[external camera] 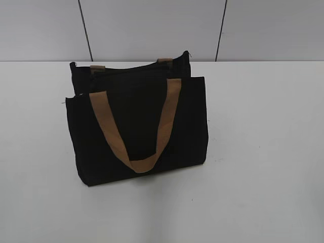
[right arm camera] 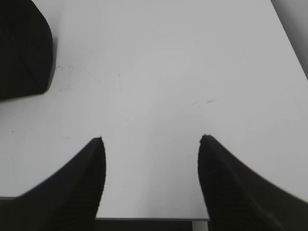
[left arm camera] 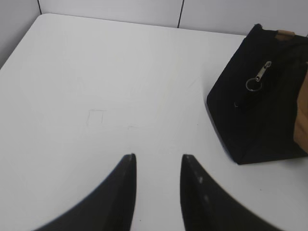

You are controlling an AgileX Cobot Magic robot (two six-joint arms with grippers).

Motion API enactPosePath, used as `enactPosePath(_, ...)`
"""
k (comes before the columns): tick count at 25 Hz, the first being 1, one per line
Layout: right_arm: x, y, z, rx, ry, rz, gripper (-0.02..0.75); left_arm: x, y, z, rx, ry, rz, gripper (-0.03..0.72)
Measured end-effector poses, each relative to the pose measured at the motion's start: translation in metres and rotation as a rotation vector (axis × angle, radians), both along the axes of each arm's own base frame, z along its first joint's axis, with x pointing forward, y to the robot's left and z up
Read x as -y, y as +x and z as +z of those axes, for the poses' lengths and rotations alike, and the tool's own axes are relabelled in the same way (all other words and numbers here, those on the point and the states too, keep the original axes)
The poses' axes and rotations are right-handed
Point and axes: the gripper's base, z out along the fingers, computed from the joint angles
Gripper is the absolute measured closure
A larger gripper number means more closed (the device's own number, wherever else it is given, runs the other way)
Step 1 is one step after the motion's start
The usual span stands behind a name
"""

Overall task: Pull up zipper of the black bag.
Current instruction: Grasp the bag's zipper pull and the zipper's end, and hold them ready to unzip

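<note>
The black bag [external camera: 136, 126] stands upright in the middle of the white table, one tan handle hanging down its front. In the left wrist view the bag's end [left arm camera: 250, 110] is at the right, with the zipper's silver pull and ring [left arm camera: 257, 78] hanging on it. My left gripper [left arm camera: 158, 156] is open and empty over bare table, well left of the bag. My right gripper [right arm camera: 151, 138] is open and empty near the table's front edge; a corner of the bag [right arm camera: 21, 48] shows at the upper left. Neither gripper shows in the exterior view.
The white table [external camera: 263, 152] stretches out on both sides of the bag. A grey panelled wall [external camera: 152, 28] rises behind its far edge. The table's front edge [right arm camera: 149, 219] lies just below my right gripper.
</note>
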Motion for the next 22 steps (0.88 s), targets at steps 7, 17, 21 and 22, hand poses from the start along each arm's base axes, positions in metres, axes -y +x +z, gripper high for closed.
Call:
enactPosePath(7,0.000,0.000,0.000,0.000,0.000,0.000,0.267,0.000,0.000,0.000,0.000,0.000,0.000,0.449)
enactPosePath(17,0.000,0.000,0.000,0.000,0.000,0.000,0.267,0.000,0.003,0.002,-0.008,0.001,0.000,0.445)
enactPosePath(21,0.000,0.000,0.000,0.000,0.000,0.000,0.267,0.002,0.017,0.026,0.042,0.007,-0.017,0.398)
enactPosePath(22,0.000,0.000,0.000,0.000,0.000,0.000,0.267,0.003,0.023,0.035,0.072,0.020,-0.028,0.372)
